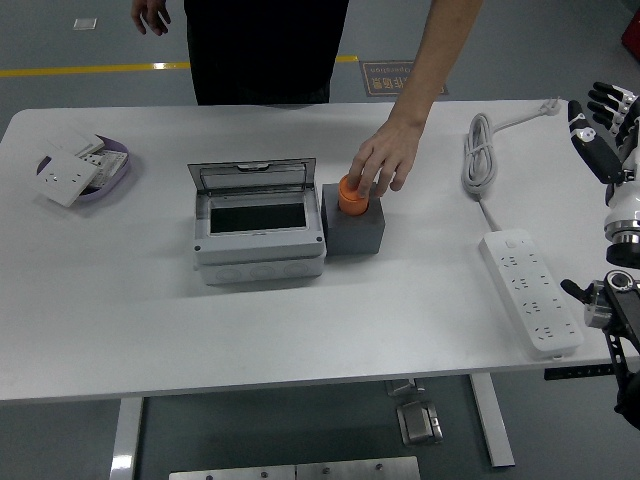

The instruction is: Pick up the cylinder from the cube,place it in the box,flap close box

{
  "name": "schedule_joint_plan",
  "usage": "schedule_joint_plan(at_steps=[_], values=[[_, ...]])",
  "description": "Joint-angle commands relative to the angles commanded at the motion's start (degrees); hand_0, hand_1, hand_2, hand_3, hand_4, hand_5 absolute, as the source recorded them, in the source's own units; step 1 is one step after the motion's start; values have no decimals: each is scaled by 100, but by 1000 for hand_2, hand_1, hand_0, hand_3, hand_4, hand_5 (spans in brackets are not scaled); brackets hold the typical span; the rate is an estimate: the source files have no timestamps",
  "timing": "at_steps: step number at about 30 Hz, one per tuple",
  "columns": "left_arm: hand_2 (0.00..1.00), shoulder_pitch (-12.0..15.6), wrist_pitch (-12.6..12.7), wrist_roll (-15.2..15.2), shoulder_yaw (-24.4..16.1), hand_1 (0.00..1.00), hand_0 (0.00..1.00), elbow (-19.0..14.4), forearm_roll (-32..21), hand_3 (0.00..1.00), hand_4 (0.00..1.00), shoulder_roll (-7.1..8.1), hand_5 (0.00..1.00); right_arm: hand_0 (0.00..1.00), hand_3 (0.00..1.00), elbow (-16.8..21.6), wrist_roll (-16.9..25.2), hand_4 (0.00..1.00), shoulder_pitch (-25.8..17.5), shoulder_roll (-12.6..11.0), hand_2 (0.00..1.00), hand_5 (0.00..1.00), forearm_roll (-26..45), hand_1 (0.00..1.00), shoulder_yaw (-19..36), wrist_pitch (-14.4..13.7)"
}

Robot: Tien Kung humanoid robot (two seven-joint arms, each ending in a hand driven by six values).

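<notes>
A person is standing at the table's (300, 330) far edge, and the person's hand (383, 158) is reaching down over the dark grey cube (353, 222) near the table's middle. The fingers of that hand are letting go of the top of the orange cylinder (352, 194), which is sitting upright in the cube's top recess. The cube is standing just beside the right wall of the grey box (259, 224), touching it or nearly so. The box's lid (253, 177) is lying open, tilted back toward the far edge, and the dark interior is showing.

The robot's right hand (603, 130) is hovering raised at the table's right edge, fingers spread and relaxed, gripping nothing, well apart from the cylinder. The left arm is not showing.

A white power strip (530, 291) is lying near the right edge, its coiled cable (483, 152) running toward the far right corner. A shallow dish (112, 172) holding white wall sockets (66, 178) is sitting near the far left corner.
</notes>
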Motion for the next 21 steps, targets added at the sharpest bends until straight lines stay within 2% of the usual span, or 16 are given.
schedule_joint_plan(at_steps=[21], values=[[550, 3, -8, 14, -30, 591, 577, 0, 28, 576, 603, -18, 233, 784, 678, -40, 213, 755, -47, 128, 718, 289, 88, 707, -132, -43]])
